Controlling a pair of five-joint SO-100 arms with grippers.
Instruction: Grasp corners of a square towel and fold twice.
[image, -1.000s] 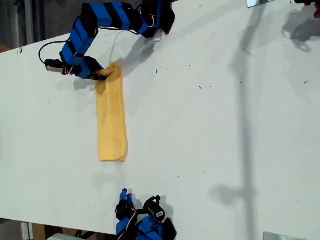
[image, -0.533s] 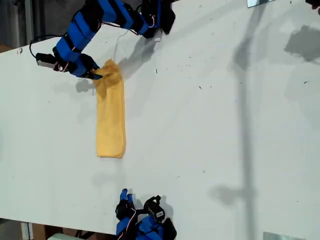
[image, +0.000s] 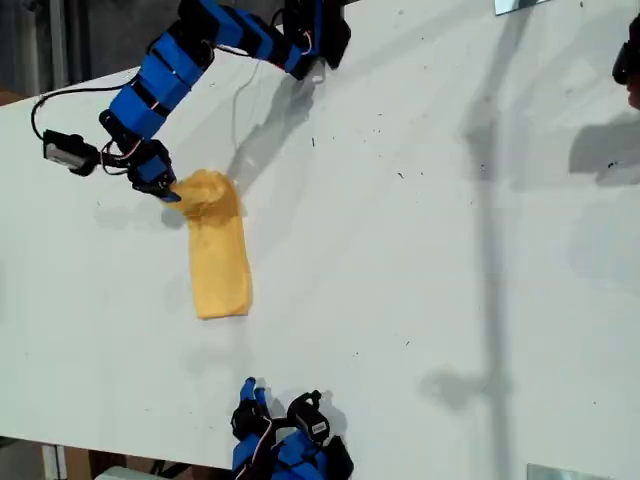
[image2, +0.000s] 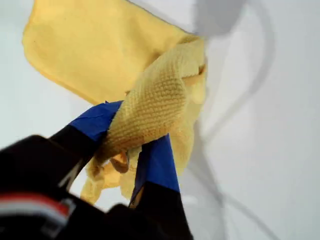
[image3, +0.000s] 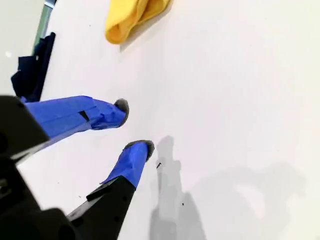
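The towel (image: 221, 268) lies on the white table (image: 420, 250) as a narrow folded yellow-orange strip, left of centre in the exterior view. Its far end (image: 203, 188) is lifted and bunched, curling back over the strip. My first gripper (image: 170, 190) is shut on that bunched end. In the first wrist view the waffle-textured cloth (image2: 157, 100) is pinched between the blue fingers (image2: 157, 167), and which corners are inside the bunch cannot be told. My second gripper (image: 250, 388) rests near the table's front edge, open and empty, its fingertips (image3: 142, 147) apart. The towel's near end (image3: 131, 16) lies beyond it.
The first arm (image: 180, 60) reaches in from the table's far edge, trailing a black cable (image: 75, 95). A dark object (image: 630, 62) shows at the exterior view's right edge. Long shadows cross the table's right half in that view.
My first gripper has carried the towel's far end toward the front of the table and slightly to the exterior view's left. That end now curls over the strip, which looks shorter.
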